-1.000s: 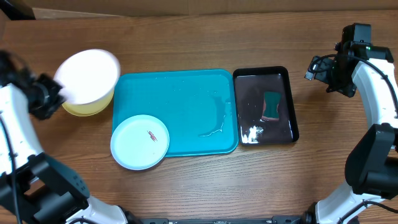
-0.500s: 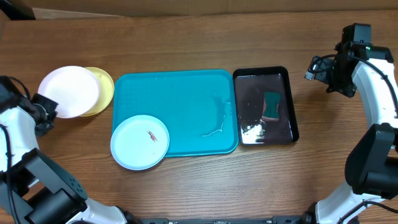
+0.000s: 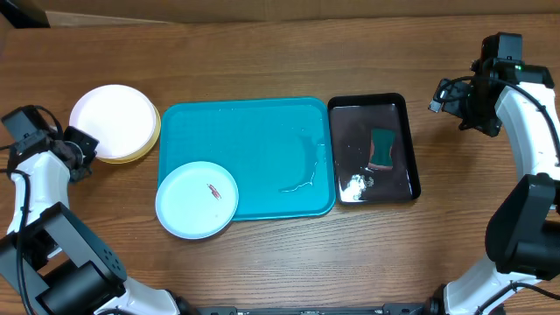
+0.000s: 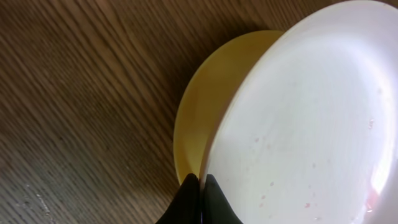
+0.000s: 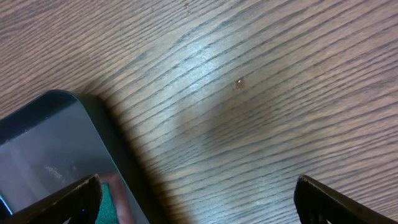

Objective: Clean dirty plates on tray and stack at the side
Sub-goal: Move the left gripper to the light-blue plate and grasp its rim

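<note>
The white plate (image 3: 114,121) is held just above the yellow-green plate (image 3: 145,147) on the wood, left of the turquoise tray (image 3: 262,140). My left gripper (image 3: 79,147) is at the white plate's left edge. In the left wrist view its fingers (image 4: 200,186) are shut on the white plate's (image 4: 311,124) rim, with the yellow-green plate (image 4: 205,106) underneath. The light blue plate (image 3: 197,199), with a small reddish smear, overlaps the tray's front left corner. My right gripper (image 3: 448,98) is open and empty over bare wood (image 5: 199,193), right of the black tray.
A glossy black tray (image 3: 350,118) stands right of the turquoise tray; it holds a green sponge (image 3: 382,149) and shows a white glare (image 3: 354,186). Its corner shows in the right wrist view (image 5: 56,137). A water smear lies on the turquoise tray's right part (image 3: 302,179).
My left gripper swung the tilted white plate out to the left, then back right and down to just above the yellow-green plate. The right arm has not moved.
</note>
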Motion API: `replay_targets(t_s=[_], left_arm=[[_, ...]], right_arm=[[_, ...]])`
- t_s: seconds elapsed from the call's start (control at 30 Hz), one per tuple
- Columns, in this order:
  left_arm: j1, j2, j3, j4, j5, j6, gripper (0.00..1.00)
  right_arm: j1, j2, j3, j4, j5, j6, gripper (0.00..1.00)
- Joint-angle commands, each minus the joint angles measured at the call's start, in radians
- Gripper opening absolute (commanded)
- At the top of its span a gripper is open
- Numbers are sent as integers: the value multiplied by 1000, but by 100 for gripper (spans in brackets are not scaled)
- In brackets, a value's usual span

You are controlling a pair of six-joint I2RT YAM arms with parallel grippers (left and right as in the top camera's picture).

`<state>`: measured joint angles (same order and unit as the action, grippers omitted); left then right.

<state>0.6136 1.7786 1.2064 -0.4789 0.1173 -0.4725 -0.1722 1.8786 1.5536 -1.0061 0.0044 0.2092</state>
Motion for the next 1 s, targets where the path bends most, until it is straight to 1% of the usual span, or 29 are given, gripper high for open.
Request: replay_targets(t_s=[0.0,0.03,0.07,0.1,0.13,0.17,0.23,0.33,0.43,0.5,0.57,0.63,0.7,0.73,0.8,0.87,0.97], left_arm=[[-6,19,-5,9,10,-14,30],[-6,19,-5,9,10,-14,56],[-6,19,-5,8,14,-14,69],[-5,18,-3,0,32,-14,76],[-5,14,4,-19,60,-14,80],[-5,-14,45,-106,157,-14,82],[-5,-63,87,-214,193,-15,82],[-11,-173,113,-376,199,-14,83],[-21,-282,112,-553,203,1,88],[-45,-349,110,-688,205,48,88],[-89,-399,95,-768,197,113,87],[-143,-430,72,-805,142,129,83],[-198,-440,47,-818,59,128,76],[-219,-440,34,-819,19,127,71],[-252,-436,-5,-814,-55,94,68],[-267,-429,-49,-795,-77,78,65],[-267,-419,-112,-752,-73,64,62]], right_arm=[[-2,-19,10,5,2,3,100],[-2,-19,10,5,2,3,100],[-2,-19,10,5,2,3,100],[-2,-19,10,5,2,3,100],[-2,-19,10,5,2,3,100],[-2,-19,10,5,2,3,100],[-2,-19,10,5,2,3,100],[-2,-19,10,5,2,3,100],[-2,-19,10,5,2,3,100],[-2,-19,10,5,2,3,100],[-2,-19,10,5,2,3,100],[-2,-19,10,5,2,3,100],[-2,-19,10,5,2,3,100],[-2,-19,10,5,2,3,100],[-2,-19,10,5,2,3,100],[-2,-19,10,5,2,3,100],[-2,-19,10,5,2,3,100]])
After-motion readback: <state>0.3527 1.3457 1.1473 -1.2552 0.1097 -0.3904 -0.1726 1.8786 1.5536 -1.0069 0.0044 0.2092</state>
